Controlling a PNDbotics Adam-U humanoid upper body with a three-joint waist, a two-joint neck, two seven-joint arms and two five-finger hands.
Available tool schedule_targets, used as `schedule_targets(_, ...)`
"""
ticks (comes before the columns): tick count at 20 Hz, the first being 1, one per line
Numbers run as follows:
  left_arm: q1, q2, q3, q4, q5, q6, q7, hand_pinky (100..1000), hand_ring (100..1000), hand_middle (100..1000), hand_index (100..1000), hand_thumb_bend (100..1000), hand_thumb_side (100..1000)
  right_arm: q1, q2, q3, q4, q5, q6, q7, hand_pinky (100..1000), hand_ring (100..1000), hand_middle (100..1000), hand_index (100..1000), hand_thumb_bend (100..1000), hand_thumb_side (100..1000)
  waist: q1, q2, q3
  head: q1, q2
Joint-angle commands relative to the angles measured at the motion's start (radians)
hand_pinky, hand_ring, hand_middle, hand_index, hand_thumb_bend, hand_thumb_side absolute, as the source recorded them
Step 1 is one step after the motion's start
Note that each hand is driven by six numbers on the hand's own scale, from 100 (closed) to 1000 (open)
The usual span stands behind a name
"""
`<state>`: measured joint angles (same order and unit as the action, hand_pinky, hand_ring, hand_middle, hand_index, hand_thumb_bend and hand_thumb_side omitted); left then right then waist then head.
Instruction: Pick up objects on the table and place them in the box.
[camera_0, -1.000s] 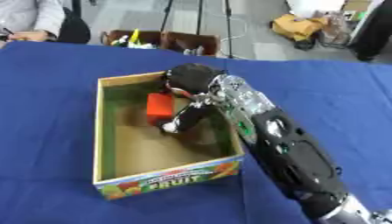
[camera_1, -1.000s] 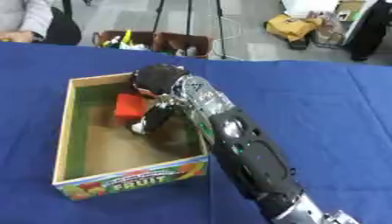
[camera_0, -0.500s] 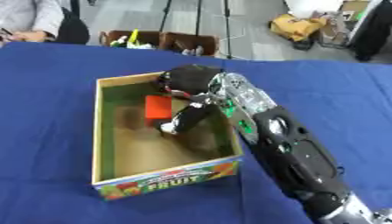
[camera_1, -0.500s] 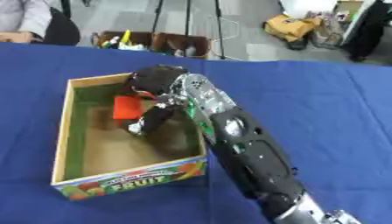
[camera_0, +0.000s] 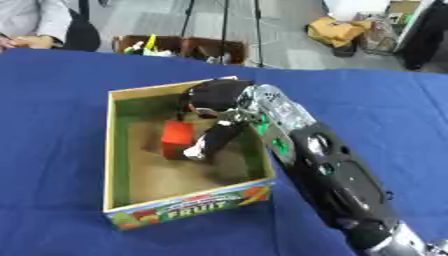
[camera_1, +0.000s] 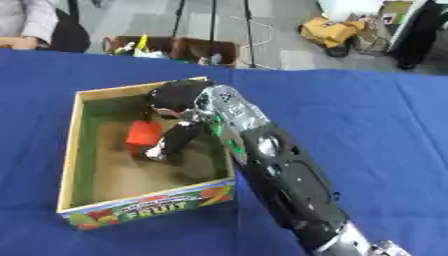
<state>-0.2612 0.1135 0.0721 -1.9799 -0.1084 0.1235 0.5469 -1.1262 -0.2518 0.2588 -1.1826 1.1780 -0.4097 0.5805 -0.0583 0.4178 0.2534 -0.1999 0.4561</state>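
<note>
Left eye view: The box (camera_0: 188, 210) sits on the blue table (camera_0: 52, 100), its open top facing up and a "FRUIT" label on the near wall. The right arm (camera_0: 324, 175) enters from the lower right and reaches over the box's right wall. The right hand (camera_0: 214, 107) is inside the box, at its far end. A red block (camera_0: 177, 140) lies on the box floor, left of centre. The fingers (camera_0: 206, 145) reach left around the block, one at its far side and the thumb at its right face, touching or nearly touching it. The upper finger appears bent; whether the fingers hold the block cannot be told.

Right eye view: The same layout appears from slightly further right. The block lies toward the far left part of the box floor. The thumb tip sits just beside its lower right corner. The left hand does not show in either view.
</note>
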Motion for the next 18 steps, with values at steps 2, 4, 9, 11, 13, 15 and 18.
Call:
schedule_targets(2, 0.0, 0.009, 0.007, -0.02, 0.001, 0.004, -0.001, 228, 457, 517, 411, 100, 810, -0.018, -0.028, -0.014, -0.055, -0.035, 0.02, -0.009, 714, 876, 777, 784, 328, 828, 0.01, -0.034, -0.002, -0.002, -0.006)
schedule_targets(4, 0.002, 0.009, 0.008, -0.02, 0.001, 0.004, 0.0, 228, 457, 517, 411, 100, 810, -0.018, -0.034, -0.021, -0.083, -0.049, 0.033, -0.014, 715, 874, 774, 783, 320, 830, 0.012, -0.037, -0.005, 0.0, -0.005)
schedule_targets(9, 0.006, 0.01, 0.01, -0.02, 0.001, 0.004, 0.002, 229, 457, 517, 411, 100, 810, -0.007, -0.059, -0.049, -0.187, -0.139, 0.075, -0.003, 711, 859, 748, 780, 293, 846, 0.017, -0.044, -0.017, 0.01, 0.002)
schedule_targets(11, 0.007, 0.01, 0.011, -0.02, 0.001, 0.004, 0.004, 230, 456, 517, 412, 100, 810, 0.006, -0.077, -0.062, -0.248, -0.194, 0.1, 0.007, 701, 842, 732, 779, 262, 856, 0.018, -0.047, -0.023, 0.016, 0.005)
schedule_targets(13, 0.008, 0.01, 0.014, -0.02, -0.001, 0.003, 0.007, 230, 456, 518, 412, 100, 810, 0.025, -0.101, -0.078, -0.318, -0.264, 0.132, 0.016, 697, 834, 719, 778, 240, 856, 0.02, -0.049, -0.03, 0.024, 0.008)
schedule_targets(15, 0.009, 0.01, 0.017, -0.02, -0.001, 0.003, 0.01, 230, 456, 518, 412, 100, 810, 0.052, -0.133, -0.107, -0.406, -0.349, 0.184, 0.012, 688, 821, 696, 774, 174, 858, 0.023, -0.05, -0.036, 0.034, 0.011)
schedule_targets(18, 0.01, 0.01, 0.021, -0.02, -0.002, 0.002, 0.015, 231, 456, 518, 412, 100, 810, 0.103, -0.187, -0.157, -0.545, -0.471, 0.289, -0.018, 666, 798, 650, 761, 100, 836, 0.029, -0.054, -0.046, 0.053, 0.015)
